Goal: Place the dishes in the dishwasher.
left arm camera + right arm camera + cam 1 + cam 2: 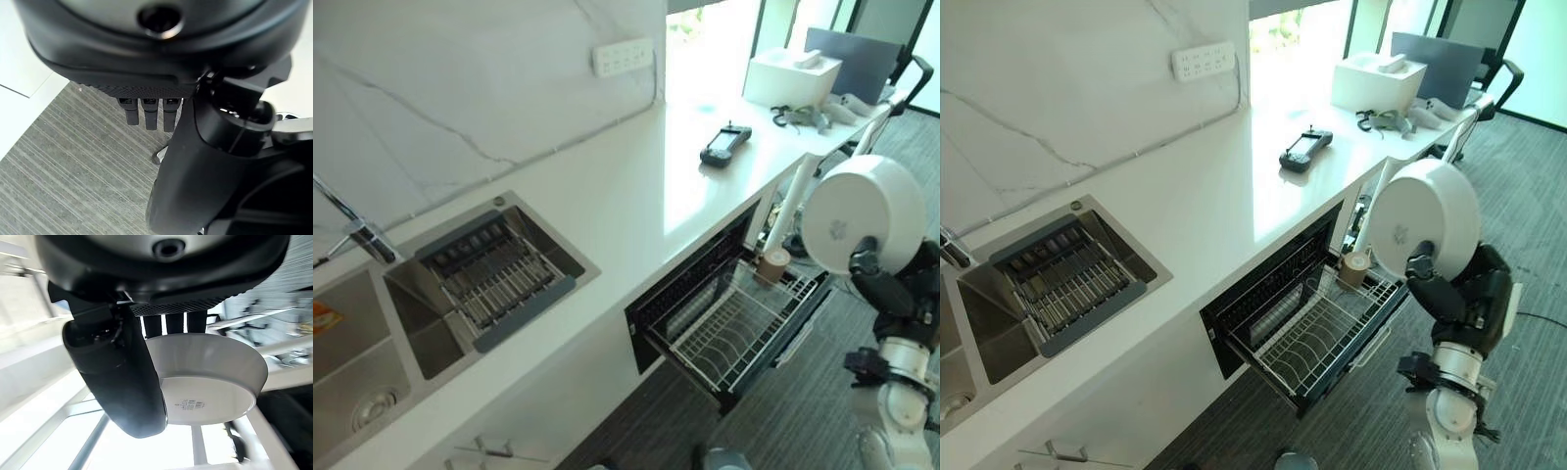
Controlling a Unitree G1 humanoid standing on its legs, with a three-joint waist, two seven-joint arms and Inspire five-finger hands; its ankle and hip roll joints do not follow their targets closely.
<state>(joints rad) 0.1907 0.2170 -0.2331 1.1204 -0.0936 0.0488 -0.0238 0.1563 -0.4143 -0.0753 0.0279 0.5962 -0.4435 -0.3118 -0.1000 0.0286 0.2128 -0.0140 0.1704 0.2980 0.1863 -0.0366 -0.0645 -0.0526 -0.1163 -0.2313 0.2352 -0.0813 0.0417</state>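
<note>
My right hand (pixel 891 289) is shut on a white bowl (pixel 862 211), held on edge with its base turned toward me. The thumb (pixel 122 377) presses on the bowl's (pixel 210 377) underside and the fingers reach over its rim. The bowl hangs to the right of and above the open dishwasher drawer, whose white wire rack (pixel 734 333) is pulled out under the counter. A small tan cup (pixel 771 264) stands in the rack's far corner. In its wrist view my left hand (pixel 151 115) hangs over grey carpet, fingers relaxed, holding nothing.
A white countertop (pixel 607 196) runs along the left, with a sink holding a grey drain rack (pixel 494 274) and a faucet (pixel 357 235). A black handheld controller (pixel 724 144) and a white box (pixel 793 76) lie farther along. Grey carpet floor lies right of the drawer.
</note>
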